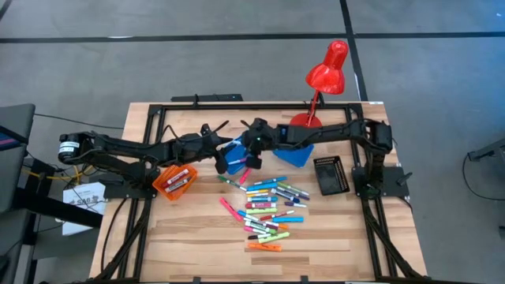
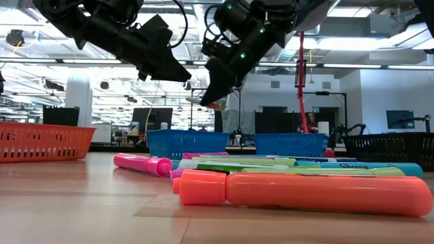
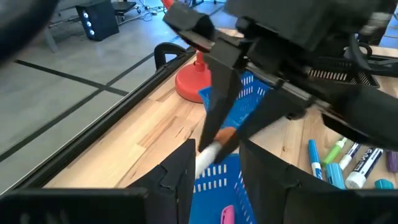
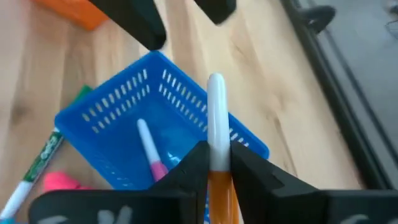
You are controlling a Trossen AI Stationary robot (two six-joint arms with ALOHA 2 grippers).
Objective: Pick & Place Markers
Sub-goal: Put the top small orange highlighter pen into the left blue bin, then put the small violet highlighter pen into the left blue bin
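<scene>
The right pincer (image 4: 211,167) grips an orange marker (image 4: 216,134) above the blue tray (image 4: 112,106), which holds one pink marker (image 4: 149,149). The left pincer (image 3: 211,168) hovers open. Most markers (image 1: 268,209) remain on the table (image 1: 189,237).

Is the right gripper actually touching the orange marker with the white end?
Touching. The right wrist view shows the right gripper clamped on both sides of the orange marker with the white end, above the blue tray.

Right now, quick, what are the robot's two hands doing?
Left end effector: open, holding nothing, beside the blue tray.
Right end effector: shut on an orange marker.
</scene>
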